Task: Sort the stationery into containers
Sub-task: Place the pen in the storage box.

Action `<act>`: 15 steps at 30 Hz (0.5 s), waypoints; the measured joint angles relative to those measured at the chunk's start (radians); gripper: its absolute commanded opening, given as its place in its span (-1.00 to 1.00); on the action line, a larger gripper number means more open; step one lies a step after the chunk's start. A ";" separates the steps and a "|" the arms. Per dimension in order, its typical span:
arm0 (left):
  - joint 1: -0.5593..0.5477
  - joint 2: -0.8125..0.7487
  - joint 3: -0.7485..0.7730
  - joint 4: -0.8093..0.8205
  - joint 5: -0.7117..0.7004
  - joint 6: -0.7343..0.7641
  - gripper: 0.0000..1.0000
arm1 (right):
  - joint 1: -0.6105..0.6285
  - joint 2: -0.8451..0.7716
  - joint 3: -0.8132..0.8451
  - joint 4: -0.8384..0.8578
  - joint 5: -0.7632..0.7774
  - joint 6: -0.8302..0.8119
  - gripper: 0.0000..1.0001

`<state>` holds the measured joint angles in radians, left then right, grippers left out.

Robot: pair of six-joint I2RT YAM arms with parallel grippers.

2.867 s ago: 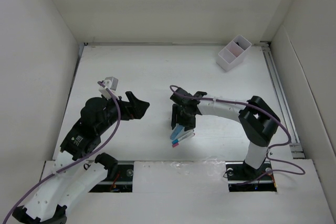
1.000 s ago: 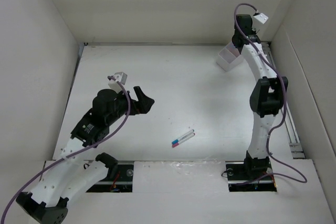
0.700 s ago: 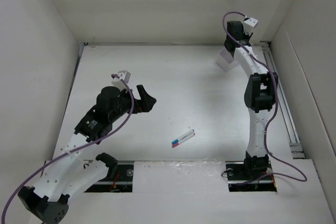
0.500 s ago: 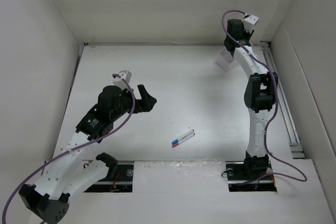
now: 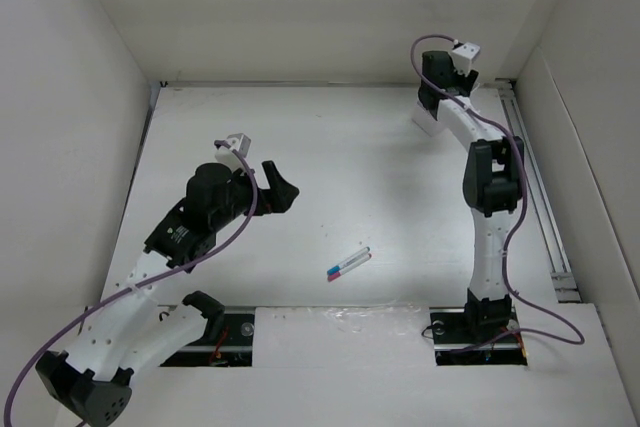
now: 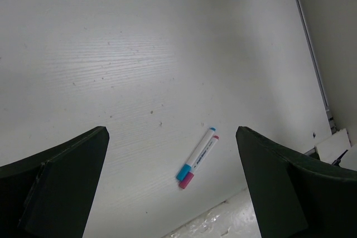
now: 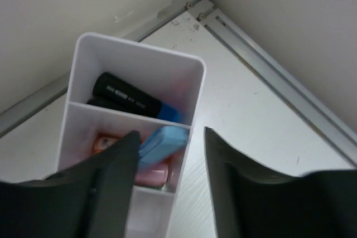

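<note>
Two thin white pens (image 5: 348, 263), one with a blue cap and one with a pink cap, lie side by side on the table near its front edge. They also show in the left wrist view (image 6: 198, 157). My left gripper (image 5: 279, 190) hangs open and empty above the table, left of the pens (image 6: 172, 131). My right gripper (image 5: 433, 97) is open over the white divided box (image 5: 427, 124) at the far right corner. In the right wrist view the box (image 7: 192, 71) holds a black-blue marker (image 7: 125, 97), a blue piece (image 7: 164, 140) leaning on the divider, a pink piece (image 7: 152, 175) and an orange piece (image 7: 103, 142). My right gripper (image 7: 170, 137) straddles the box's right wall.
A metal rail (image 5: 535, 187) runs along the table's right edge, close to the box (image 7: 268, 76). White walls enclose the table on three sides. A shiny strip (image 5: 340, 317) marks the front edge just below the pens.
My right arm has gone from the pens at the table's middle to the box at the far right, then shifted slightly left over it. My left gripper has edged right. The two pens have not moved.
</note>
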<state>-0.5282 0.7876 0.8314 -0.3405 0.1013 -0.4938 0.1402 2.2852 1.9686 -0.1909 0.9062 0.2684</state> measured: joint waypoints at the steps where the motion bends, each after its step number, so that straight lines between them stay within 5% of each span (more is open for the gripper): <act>1: 0.000 -0.002 0.000 0.000 0.000 0.000 0.99 | 0.006 -0.006 -0.008 -0.003 0.001 0.001 0.37; 7: 0.000 -0.024 0.000 0.000 0.000 0.000 0.99 | 0.050 -0.111 -0.055 -0.015 -0.034 0.005 0.53; 10: 0.000 -0.037 0.000 0.000 0.000 0.000 0.99 | 0.089 -0.229 -0.101 -0.060 -0.082 0.043 -0.13; 11: 0.000 -0.041 0.000 0.000 0.000 0.000 0.99 | 0.105 -0.274 -0.124 -0.082 -0.101 0.066 -0.66; 12: 0.000 -0.046 0.000 0.000 0.000 0.000 0.99 | 0.128 -0.333 -0.159 -0.116 -0.141 0.103 -0.86; 15: 0.000 -0.061 0.000 -0.006 0.000 0.000 0.99 | 0.209 -0.510 -0.307 -0.193 -0.260 0.203 -1.00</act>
<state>-0.5282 0.7269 0.8314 -0.3462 0.1009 -0.4938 0.3492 1.7752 1.6619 -0.3836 0.6464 0.4713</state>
